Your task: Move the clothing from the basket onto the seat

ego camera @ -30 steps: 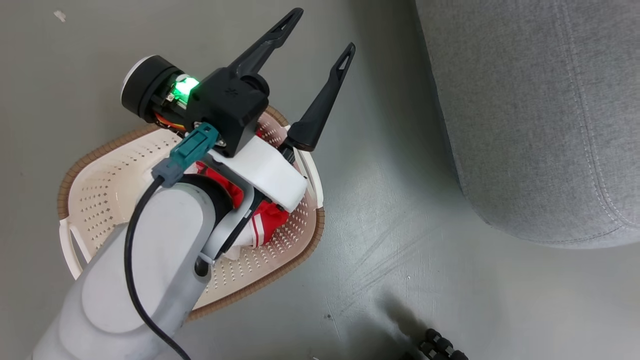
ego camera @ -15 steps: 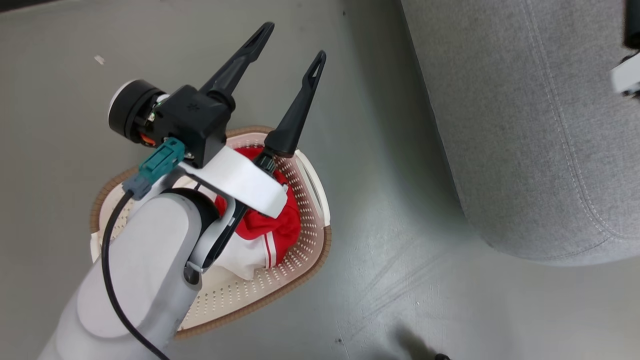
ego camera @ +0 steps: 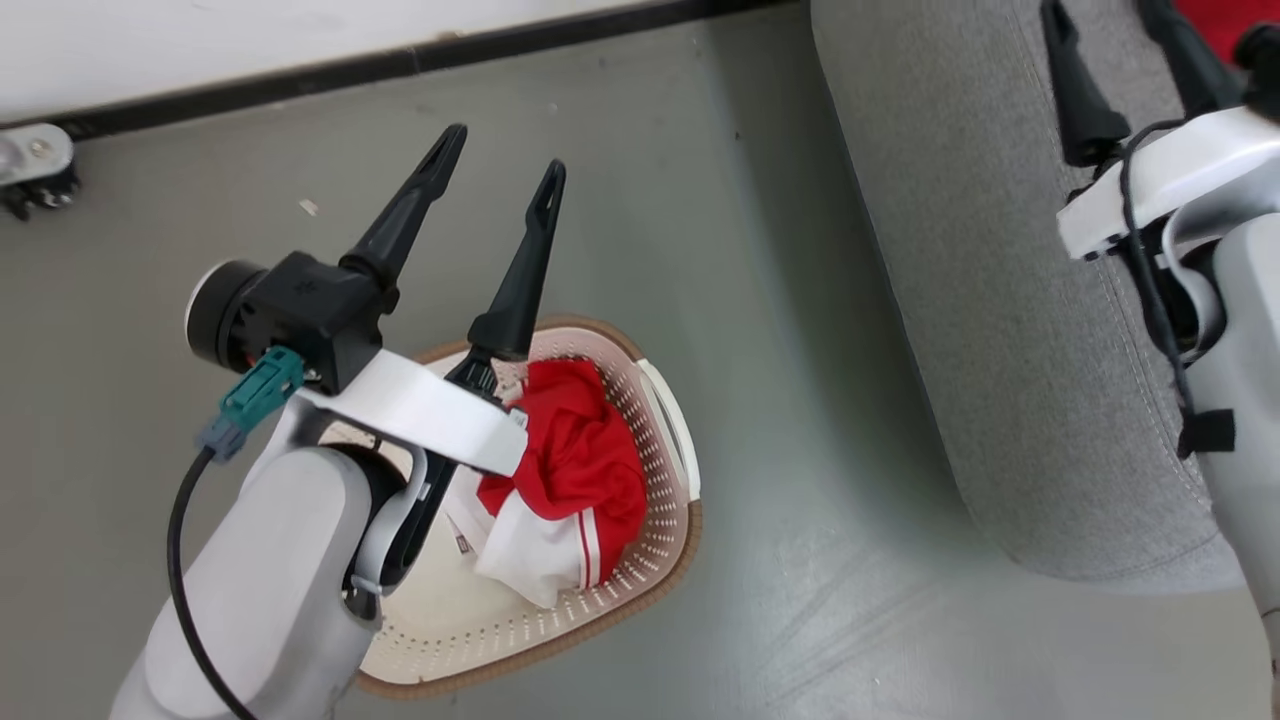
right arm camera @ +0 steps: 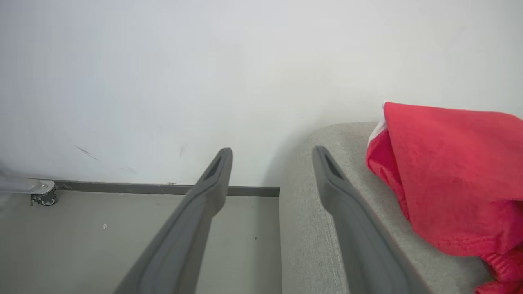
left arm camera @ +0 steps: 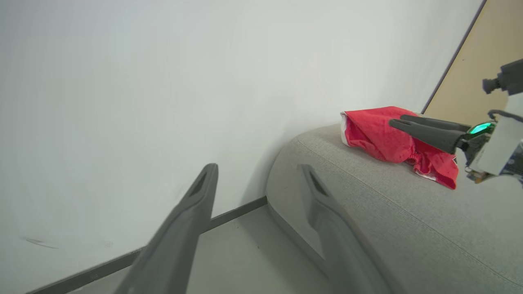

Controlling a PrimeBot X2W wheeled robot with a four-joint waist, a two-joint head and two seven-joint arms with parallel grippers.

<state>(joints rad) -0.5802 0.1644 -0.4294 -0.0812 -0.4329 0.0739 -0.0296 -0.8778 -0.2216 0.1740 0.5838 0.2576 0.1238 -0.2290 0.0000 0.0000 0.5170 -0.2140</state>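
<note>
my left gripper [ego camera: 505, 155] wide over the basket [ego camera: 690, 520], open floor [ego camera: 790, 300] between its rim and the seat [ego camera: 960, 300] at right, right gripper [right arm camera: 273, 152] wide, red-and-white clothing [ego camera: 570, 470] crumpled in the basket

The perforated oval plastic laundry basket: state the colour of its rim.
The rim is brown, edging the cream-white basket; the head view shows it best.

From my console the basket [ego camera: 668, 505] reads as smooth, faintly glossy cream plastic. Its brown rim looks ribbed like woven trim, though I can't tell whether it is moulded. The clothing [ego camera: 575, 455] in it is soft matt cloth. The red garment [right arm camera: 449, 171] on the seat [right arm camera: 306, 237] shows a fine pebbled knit, and the seat itself is coarse-woven grey fabric. The left gripper [ego camera: 504, 152] has matt dark plastic fingers. The floor [ego camera: 800, 420] is smooth, dull-sheened and faintly scuffed.
</note>
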